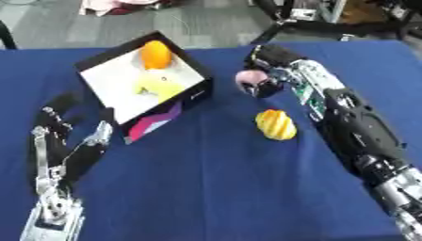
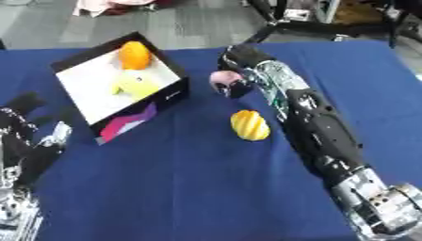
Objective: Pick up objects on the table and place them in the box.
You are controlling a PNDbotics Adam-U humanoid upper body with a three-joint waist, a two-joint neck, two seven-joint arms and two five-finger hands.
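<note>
Left eye view: box (image 1: 194,96) markings unreadable.

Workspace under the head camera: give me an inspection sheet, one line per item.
Surface: table under a blue cloth, lying flat.
Job's things: black box with a white floor, open, at far left; an orange object and a pale yellow object lie inside it. A ribbed yellow object lies on the cloth, right of the box. A pink object sits in the right hand.
Clutter: nothing seen.
Hands: right hand curled round the pink object, right of the box and behind the ribbed yellow object. Left hand idle at lower left, fingers up and relaxed.
Cables: nothing seen on the table.
Surroundings: grey floor beyond the table; dark equipment at far right.
</note>
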